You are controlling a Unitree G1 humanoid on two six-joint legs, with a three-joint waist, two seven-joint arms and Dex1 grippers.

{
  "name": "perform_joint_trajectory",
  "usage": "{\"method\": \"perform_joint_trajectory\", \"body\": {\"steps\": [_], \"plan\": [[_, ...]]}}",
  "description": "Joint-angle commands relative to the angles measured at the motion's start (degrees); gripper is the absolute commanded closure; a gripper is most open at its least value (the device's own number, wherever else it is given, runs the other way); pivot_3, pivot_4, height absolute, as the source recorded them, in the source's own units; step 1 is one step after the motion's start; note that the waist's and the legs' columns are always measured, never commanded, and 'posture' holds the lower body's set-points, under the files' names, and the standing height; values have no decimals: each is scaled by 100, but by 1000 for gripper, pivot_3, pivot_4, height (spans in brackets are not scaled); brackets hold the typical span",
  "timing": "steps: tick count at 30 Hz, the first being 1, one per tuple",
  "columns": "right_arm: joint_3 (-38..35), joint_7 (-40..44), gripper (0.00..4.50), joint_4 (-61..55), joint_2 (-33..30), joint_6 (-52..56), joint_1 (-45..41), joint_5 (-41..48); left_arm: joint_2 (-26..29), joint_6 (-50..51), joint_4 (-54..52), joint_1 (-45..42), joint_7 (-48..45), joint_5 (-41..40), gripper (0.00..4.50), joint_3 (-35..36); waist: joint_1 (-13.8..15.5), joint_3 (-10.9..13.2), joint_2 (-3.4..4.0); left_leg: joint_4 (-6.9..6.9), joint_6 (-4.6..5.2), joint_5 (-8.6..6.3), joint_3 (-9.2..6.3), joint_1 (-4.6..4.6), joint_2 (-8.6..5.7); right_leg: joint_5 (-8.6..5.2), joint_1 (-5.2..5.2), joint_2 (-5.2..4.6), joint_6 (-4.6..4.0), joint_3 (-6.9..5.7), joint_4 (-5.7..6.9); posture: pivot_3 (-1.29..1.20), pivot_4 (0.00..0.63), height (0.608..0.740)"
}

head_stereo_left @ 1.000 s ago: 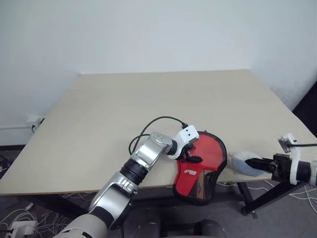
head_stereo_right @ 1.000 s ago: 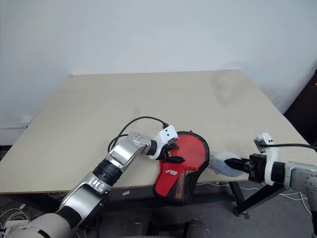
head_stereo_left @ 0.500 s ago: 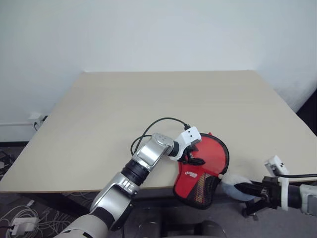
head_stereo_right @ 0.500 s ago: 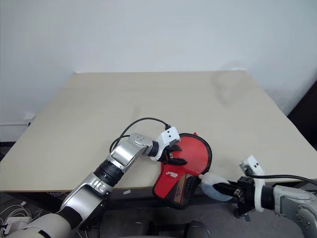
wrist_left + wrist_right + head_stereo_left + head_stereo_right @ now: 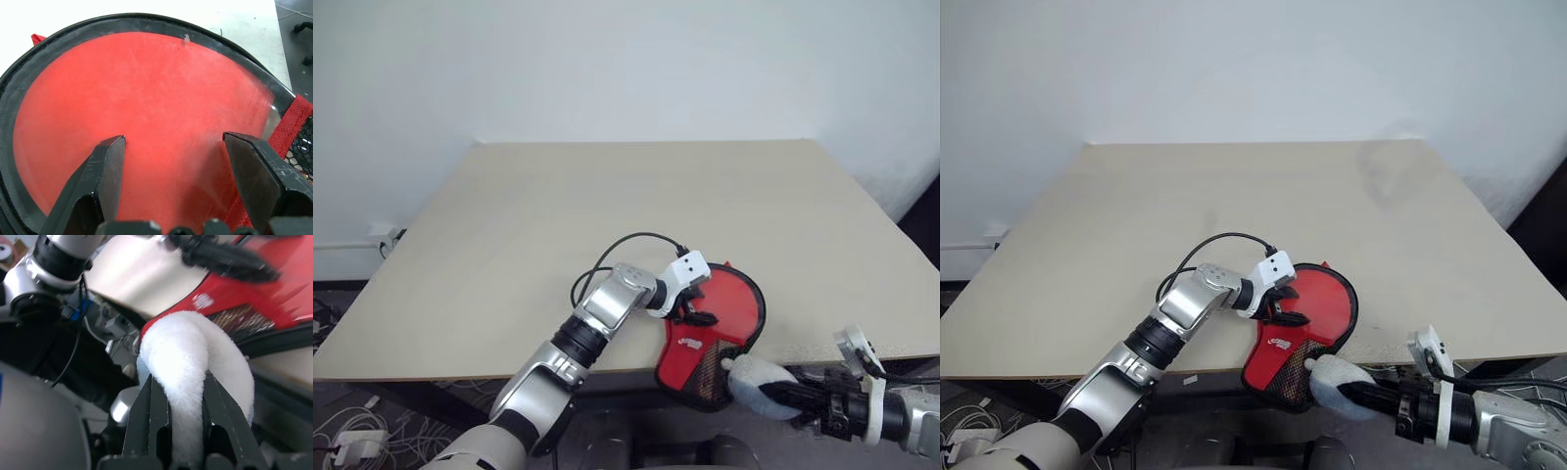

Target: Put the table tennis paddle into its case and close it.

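**Right claw swings in under the near edge, fluffy loop in its grip**

My right claw (image 5: 1368,396) has come a long way in the last second. It was over the near right part of the surface, and now it sits below the near edge, with the white fluffy loop (image 5: 1335,382) it carries brought up against the handle end of the case (image 5: 710,338). From my right wrist view the two black fingers (image 5: 146,418) are pinched together on that loop, one each side of the soft band. I cannot tell from here whether the loop is joined to the zip.

My left claw (image 5: 693,305) has not budged. It rests on the round part of the case with its fingers (image 5: 105,169) spread apart, pressing down on the clear plastic half. Through that plastic I see the red face of the table tennis paddle (image 5: 146,117), so the paddle is already inside. The case lies at the near edge of the surface, its round head on the surface and its narrow handle end hanging over the edge toward me.

What this means, as I judge it: the paddle step is done and the closing is what remains. My right arm looks to be lining up at the handle end, where black zip edging runs round the pouch. The left claw pinning the head should keep the case from sliding while I pull. The risk is the overhang; a hard tug could drag the whole pouch off the edge.
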Motion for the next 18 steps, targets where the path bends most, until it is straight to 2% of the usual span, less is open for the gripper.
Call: {"method": "perform_joint_trajectory", "body": {"steps": [1,6,12,18], "plan": [[346,305,4328,-485,-179,-279,246,-129,112,309,457,178,-31,178,1102,-285,0,0,-1,0,0,0,0,0,0,0,0,0,0,0,0,0,0,724],[1096,444,4328,-688,-508,-670,690,-689,96,296,491,146,-36,182,1102,-291,-2,0,-7,3,0,0,-1,1,-1,0,2,-5,0,0,1,0,0,724],[1149,42,4328,-807,-475,-503,313,-352,97,249,572,106,-52,203,1102,-284,2,0,-15,3,0,0,-2,1,-1,0,2,-4,0,0,0,0,0,724],[1000,-372,2214,-636,-270,-273,-86,98,110,237,589,80,-54,206,1102,-275,0,0,-20,2,0,0,-3,1,-1,1,2,-4,-1,-1,1,0,0,724]]}}
